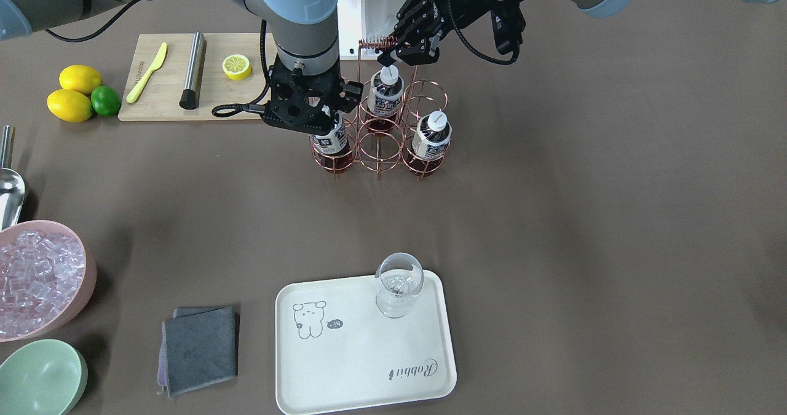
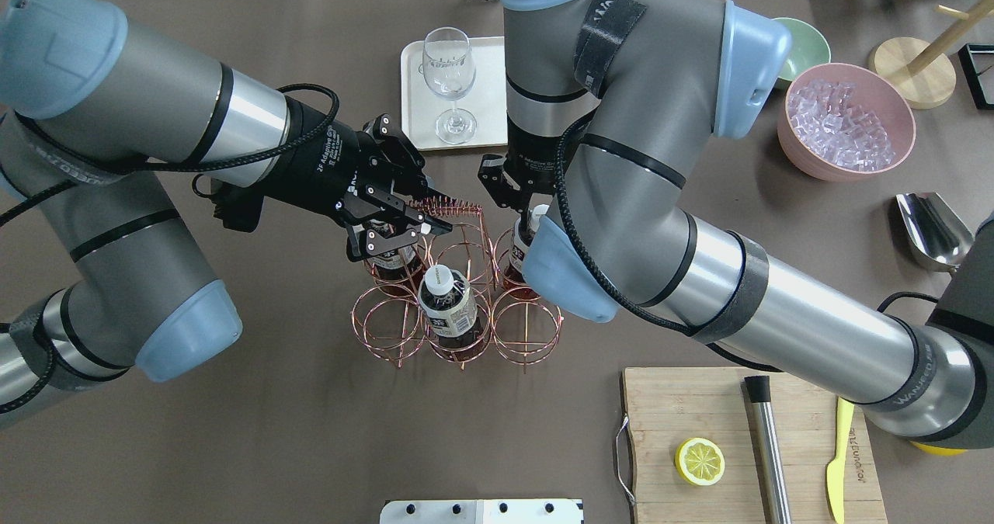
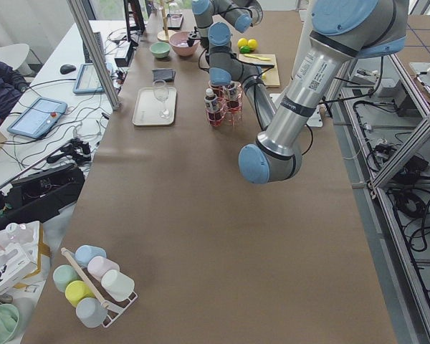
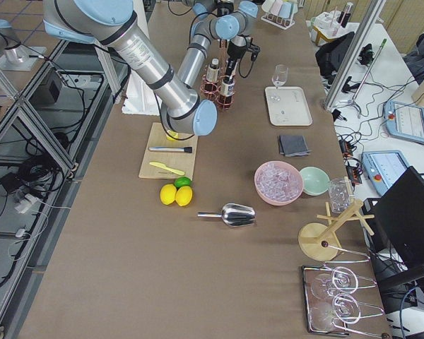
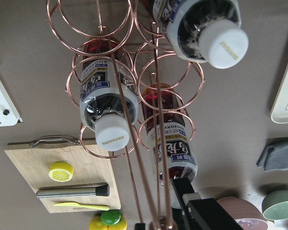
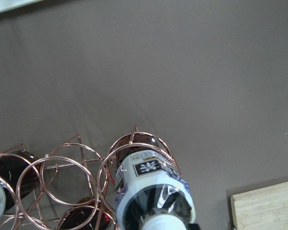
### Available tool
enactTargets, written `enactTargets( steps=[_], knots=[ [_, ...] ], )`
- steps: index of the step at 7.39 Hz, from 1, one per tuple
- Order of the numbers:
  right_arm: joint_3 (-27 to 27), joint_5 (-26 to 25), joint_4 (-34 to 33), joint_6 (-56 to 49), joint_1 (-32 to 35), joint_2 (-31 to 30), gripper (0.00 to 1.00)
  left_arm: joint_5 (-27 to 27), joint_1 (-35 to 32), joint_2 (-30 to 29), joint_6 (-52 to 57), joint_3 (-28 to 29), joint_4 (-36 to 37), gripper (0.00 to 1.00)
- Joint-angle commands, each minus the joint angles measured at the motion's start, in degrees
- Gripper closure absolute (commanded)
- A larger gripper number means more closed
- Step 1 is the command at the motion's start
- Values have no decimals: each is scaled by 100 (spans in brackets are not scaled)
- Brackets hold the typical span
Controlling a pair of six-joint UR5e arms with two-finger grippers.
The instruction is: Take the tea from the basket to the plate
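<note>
The right gripper (image 2: pixel 528 204) is closing its fingers around the white cap of the tea (image 1: pixel 332 141). The bottle stands upright in a corner cell of the basket (image 2: pixel 454 330), with copper rings around its dark lower half. Taking the clock from the overhead view, with twelve pointing away from the robot, that cell lies at two o'clock from the basket's middle.

The left gripper (image 2: pixel 436 213) reaches in from nine o'clock, its fingers closed on the coil-wrapped handle (image 2: pixel 460 207). The handle's tall loop rises between the cells, just beside the tea. A second bottle (image 2: pixel 388 256) stands in the ten o'clock cell under the left gripper, and a third bottle (image 2: pixel 446 303) stands in the six o'clock cell. In the overhead view the right arm's blue wrist joint (image 2: pixel 563 275) hangs over the basket's three o'clock side and hides much of the tea.

The plate (image 2: pixel 415 120) lies at twelve o'clock, apart from the basket. A stemmed glass (image 2: pixel 450 81) stands upright on it, near the edge that faces the basket. A folded grey cloth (image 1: pixel 200 347) lies beside the plate.

Further out, a pink bowl of ice (image 2: pixel 846 120) sits at two o'clock, with a green bowl (image 2: pixel 800 46) beyond it. A steel scoop (image 2: pixel 932 229) lies at three o'clock. At four o'clock a wooden cutting board (image 2: pixel 683 400) carries a lemon half (image 2: pixel 700 462), a steel rod (image 2: pixel 765 446) and a yellow knife (image 2: pixel 837 462).
</note>
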Motion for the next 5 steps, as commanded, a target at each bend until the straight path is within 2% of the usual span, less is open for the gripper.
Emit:
enactTargets(
  steps=[1,3,5],
  knots=[
    [54,-19,0,1,0,3,100,0,5,19,8,14,7,100],
    [229,-37,-27,1,0,-5,100,8,-4,28,17,23,7,100],
    [694,-45,-524,-51,18,-15,100,8,5,63,26,31,-11,100]
  ],
)
